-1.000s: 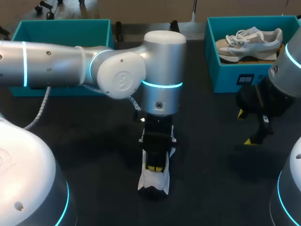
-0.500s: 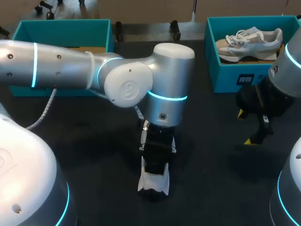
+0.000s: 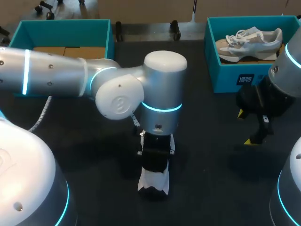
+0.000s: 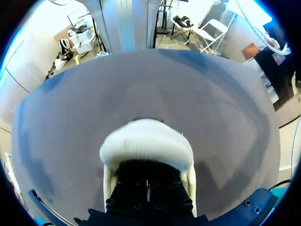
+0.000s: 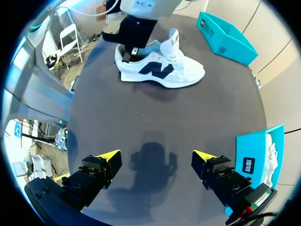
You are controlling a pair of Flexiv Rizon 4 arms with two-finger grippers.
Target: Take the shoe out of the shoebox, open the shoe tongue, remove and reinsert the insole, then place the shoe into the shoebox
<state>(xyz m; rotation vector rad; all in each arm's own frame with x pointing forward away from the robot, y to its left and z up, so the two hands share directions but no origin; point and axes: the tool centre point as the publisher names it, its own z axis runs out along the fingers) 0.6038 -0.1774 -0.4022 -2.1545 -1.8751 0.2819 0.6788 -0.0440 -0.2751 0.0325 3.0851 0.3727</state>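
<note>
Sneaker (image 5: 162, 70) stands upright, my left gripper (image 5: 128, 52) sunk into its heel opening; whether that one grips, I cannot tell. My right gripper (image 5: 156, 155) hovers well apart, jaws wide.

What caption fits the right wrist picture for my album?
Open right pincer above the dark table; ahead, the left pincer sits in the heel of the white shoe.
</note>
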